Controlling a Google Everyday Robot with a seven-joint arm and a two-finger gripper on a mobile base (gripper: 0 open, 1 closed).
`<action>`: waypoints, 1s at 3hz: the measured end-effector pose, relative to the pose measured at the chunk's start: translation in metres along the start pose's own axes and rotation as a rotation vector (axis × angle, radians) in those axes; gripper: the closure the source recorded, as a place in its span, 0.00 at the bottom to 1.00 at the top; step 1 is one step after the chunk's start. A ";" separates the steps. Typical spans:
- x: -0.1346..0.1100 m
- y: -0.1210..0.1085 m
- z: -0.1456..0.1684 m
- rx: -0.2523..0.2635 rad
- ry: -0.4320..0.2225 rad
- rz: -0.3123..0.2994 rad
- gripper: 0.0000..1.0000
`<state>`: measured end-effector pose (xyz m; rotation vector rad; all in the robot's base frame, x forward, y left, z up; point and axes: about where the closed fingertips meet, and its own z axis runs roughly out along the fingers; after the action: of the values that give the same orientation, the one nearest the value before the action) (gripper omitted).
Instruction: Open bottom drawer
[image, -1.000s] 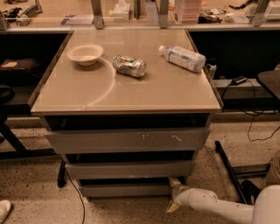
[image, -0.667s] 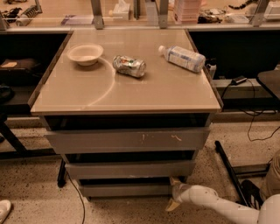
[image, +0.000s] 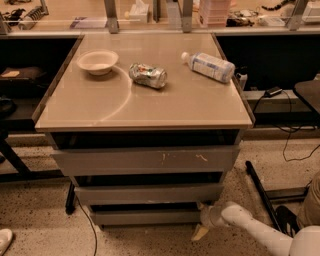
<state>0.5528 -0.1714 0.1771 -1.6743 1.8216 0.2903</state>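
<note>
The bottom drawer (image: 145, 216) is the narrowest grey panel, lowest under the table, plain and handleless. It sits about flush below the mid-width drawer (image: 147, 194). The widest drawer (image: 145, 160) with pale scratch marks is on top. My gripper (image: 202, 220) is at the bottom drawer's right end, low near the floor, on a white arm coming in from the lower right. One pale finger (image: 199, 233) hangs down in front of the drawer corner; the other is up by the drawer's right edge.
The tabletop (image: 145, 105) holds a white bowl (image: 97, 61), a crushed can (image: 147, 75) and a lying plastic bottle (image: 208, 66). A black cable (image: 90, 230) hangs at the left. A black frame leg (image: 260, 192) and cables lie on the floor at right.
My arm has shifted slightly and the elbow has come nearer to the camera. The gripper stays at the bottom drawer's right end. The drawer has not visibly moved.
</note>
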 end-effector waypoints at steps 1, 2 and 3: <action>0.004 0.003 0.002 -0.029 -0.009 0.026 0.00; 0.006 0.006 0.007 -0.051 -0.012 0.041 0.00; 0.004 0.010 0.019 -0.073 -0.005 0.036 0.00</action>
<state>0.5490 -0.1620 0.1573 -1.6895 1.8598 0.3800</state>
